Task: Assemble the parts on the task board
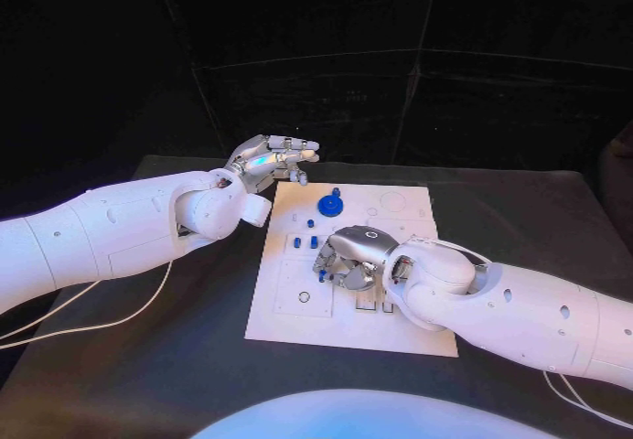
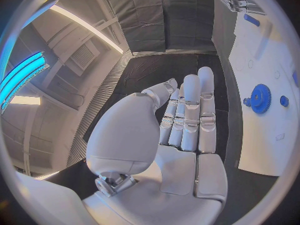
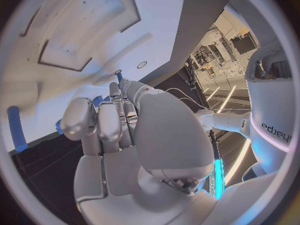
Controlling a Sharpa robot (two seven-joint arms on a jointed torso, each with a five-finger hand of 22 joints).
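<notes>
1. Two hands in frame: left hand (image 1: 271, 159) hangs at upper centre-left of the head view, just off the task board's (image 1: 409, 206) top-left corner, fingers loosely curled; the left wrist view shows them straight, side by side, nothing in the palm.
2. Right hand (image 1: 354, 261) sits palm-down over the board's middle, fingers curled toward the surface. In the right wrist view the right hand's fingers (image 3: 103, 125) bunch together with blue bits showing beside them; cannot tell whether it is pinching a part or only touching the board.
3. Task board: one white plate, centre of the table (image 1: 172, 384), with cut-out recesses and small holes.
4. Parts counted in the head view: one blue gear (image 1: 331, 203) in the board's upper part, one small blue round piece (image 1: 310, 221) just below-left of it, about two short blue pegs (image 1: 305, 242) standing left of the right hand. More blue peeks out under that hand, count unclear.
5. One long blue pin (image 3: 15, 127) stands on the board at left in the right wrist view.
6. Handling, my read: parts look like small rigid plastic, light, smooth, likely to slip or roll. Gear best taken by its toothed rim; pegs and pin pinched at mid-length and kept upright for insertion.
</notes>
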